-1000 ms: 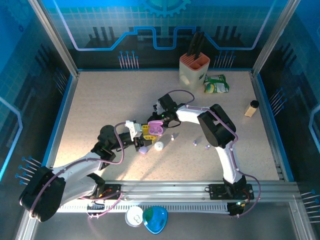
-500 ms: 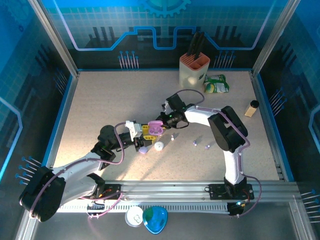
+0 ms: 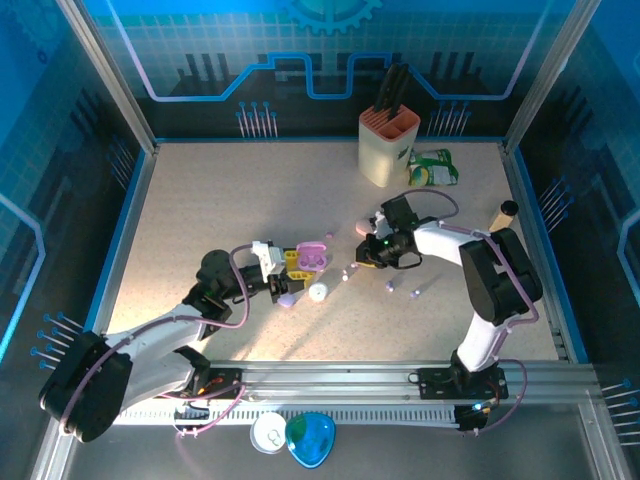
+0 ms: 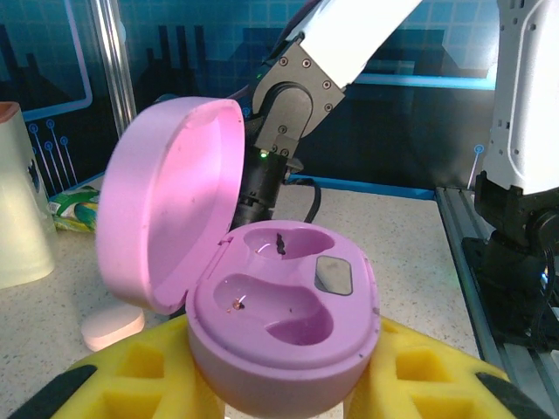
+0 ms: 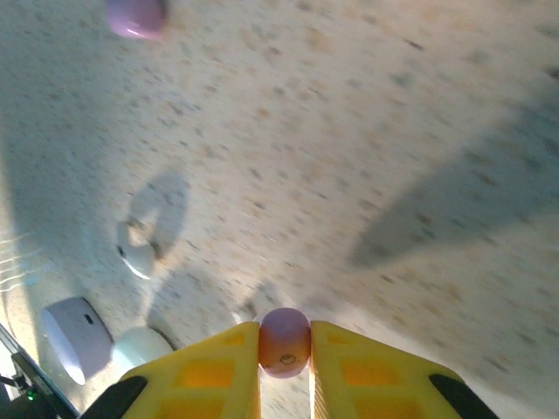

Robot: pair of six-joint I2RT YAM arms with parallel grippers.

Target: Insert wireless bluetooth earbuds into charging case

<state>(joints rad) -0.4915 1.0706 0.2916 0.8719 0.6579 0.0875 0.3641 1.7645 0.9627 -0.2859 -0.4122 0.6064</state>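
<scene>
My left gripper (image 3: 290,262) is shut on the base of a lilac-pink charging case (image 4: 281,307). The case's lid (image 4: 170,209) stands open to the back, and both wells are empty. In the top view the case (image 3: 312,256) sits left of centre. My right gripper (image 5: 285,336) is shut on one small pink earbud (image 5: 285,346), pinched between the yellow fingertips just above the table. From above, this gripper (image 3: 370,258) hangs to the right of the case, apart from it. Loose earbuds lie on the table: a white one (image 5: 138,253) and lilac ones (image 3: 390,287) (image 3: 416,294).
A lilac case (image 3: 287,299) and a white case (image 3: 318,292) lie just in front of the held case. A pale pink case (image 3: 362,229) lies behind my right gripper. A knife block (image 3: 388,140), a green packet (image 3: 433,168) and a small bottle (image 3: 502,216) stand at the back right.
My right arm has swung to the right, away from the open case, and now hangs low over the table. The left arm and the case have stayed still.
</scene>
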